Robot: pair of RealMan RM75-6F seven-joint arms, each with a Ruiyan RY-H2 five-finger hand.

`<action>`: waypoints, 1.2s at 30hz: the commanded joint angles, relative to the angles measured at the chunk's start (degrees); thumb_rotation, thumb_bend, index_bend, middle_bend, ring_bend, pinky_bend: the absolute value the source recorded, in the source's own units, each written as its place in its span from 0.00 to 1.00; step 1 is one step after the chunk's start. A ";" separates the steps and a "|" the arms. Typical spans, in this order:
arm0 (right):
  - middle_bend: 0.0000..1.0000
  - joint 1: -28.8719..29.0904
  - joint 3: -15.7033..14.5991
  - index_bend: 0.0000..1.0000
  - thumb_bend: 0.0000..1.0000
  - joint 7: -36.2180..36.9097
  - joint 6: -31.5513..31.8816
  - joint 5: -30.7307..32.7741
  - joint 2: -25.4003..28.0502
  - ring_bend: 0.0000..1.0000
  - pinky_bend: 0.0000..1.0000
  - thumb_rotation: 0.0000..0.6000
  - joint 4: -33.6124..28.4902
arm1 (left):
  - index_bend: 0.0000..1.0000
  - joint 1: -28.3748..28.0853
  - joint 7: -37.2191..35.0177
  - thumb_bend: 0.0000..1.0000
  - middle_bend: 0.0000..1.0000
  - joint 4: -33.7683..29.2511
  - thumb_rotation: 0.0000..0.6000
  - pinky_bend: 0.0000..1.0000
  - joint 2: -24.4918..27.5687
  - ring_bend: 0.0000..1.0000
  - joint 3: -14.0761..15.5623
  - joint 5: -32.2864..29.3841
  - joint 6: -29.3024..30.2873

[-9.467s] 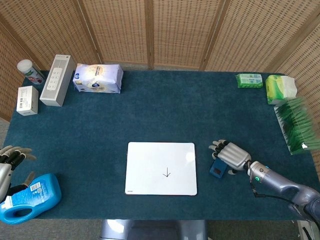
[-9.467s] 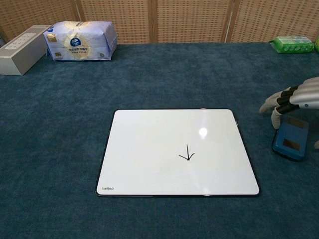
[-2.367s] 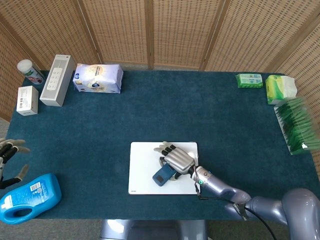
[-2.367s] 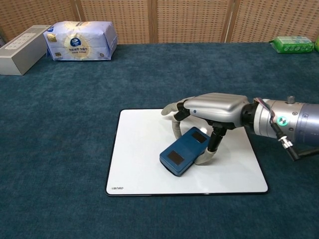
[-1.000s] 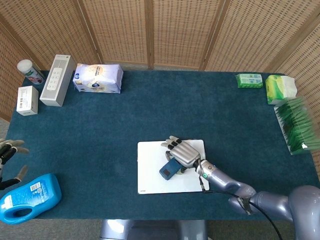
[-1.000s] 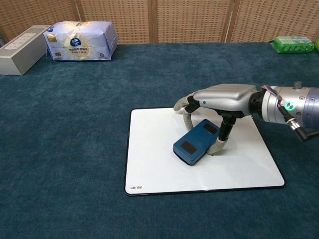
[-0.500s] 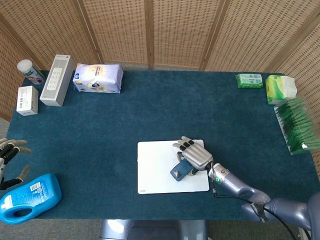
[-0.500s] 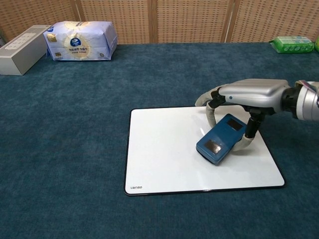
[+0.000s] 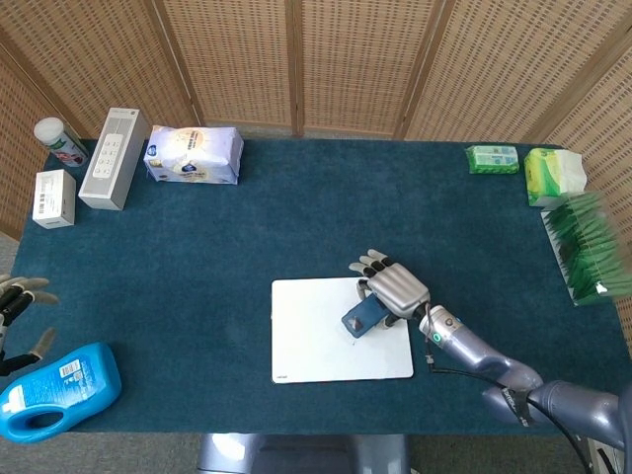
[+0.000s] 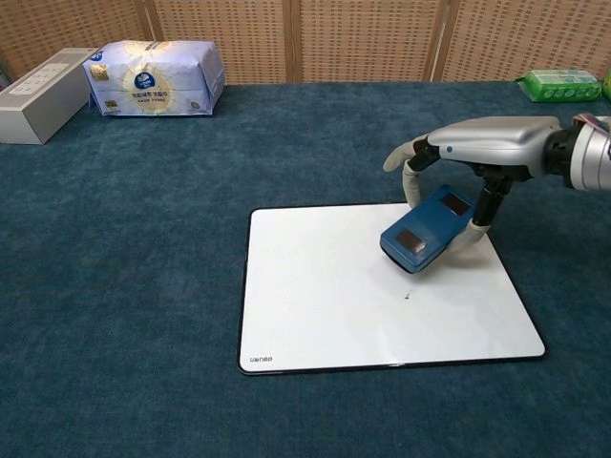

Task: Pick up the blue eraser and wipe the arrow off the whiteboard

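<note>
Overhead, dark teal carpeted table [image 9: 296, 217], wicker screens [image 9: 346, 59] behind. Right hand [image 10: 477, 157] clamps blue eraser [image 10: 425, 239] over whiteboard [image 10: 325, 296]'s far right. Left hand [image 9: 18, 306] splayed, empty. Board logo unreadable.

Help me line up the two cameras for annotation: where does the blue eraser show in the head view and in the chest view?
Head view: the blue eraser sits right of centre, low in the picture, held by the right hand over the whiteboard's right part.
Chest view: the eraser shows right of centre, at mid-height, near the whiteboard's upper right corner.
Shared landmark: the whiteboard.
</note>
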 commanded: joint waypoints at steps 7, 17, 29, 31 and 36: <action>0.15 -0.28 -1.42 0.61 0.08 3.19 -0.65 -1.53 -1.70 0.00 0.00 1.00 3.31 | 0.36 -0.27 0.68 0.43 0.27 -0.52 1.00 0.14 0.04 0.21 -0.12 -0.02 -0.31; 0.15 -1.77 -2.34 0.61 0.07 1.85 1.02 -1.99 -1.39 0.00 0.00 1.00 1.73 | 0.36 -0.75 1.07 0.43 0.27 -0.87 1.00 0.14 -0.05 0.21 -0.34 -0.02 -0.77; 0.16 -3.01 -2.50 0.61 0.07 -5.46 2.10 -0.48 -2.39 0.00 0.00 1.00 -3.19 | 0.36 -0.64 0.21 0.43 0.27 -0.14 1.00 0.14 -0.24 0.21 -0.22 0.03 -0.65; 0.16 -3.03 -2.65 0.61 0.07 -6.00 1.61 -0.07 -2.73 0.00 0.00 1.00 -3.62 | 0.36 -0.52 -0.04 0.43 0.27 0.07 1.00 0.14 -0.24 0.21 -0.14 0.03 -0.56; 0.16 -3.06 -2.65 0.61 0.07 -7.10 1.37 0.28 -2.97 0.00 0.00 1.00 -4.18 | 0.36 -0.41 -0.32 0.43 0.27 0.33 1.00 0.14 -0.20 0.21 -0.06 0.14 -0.42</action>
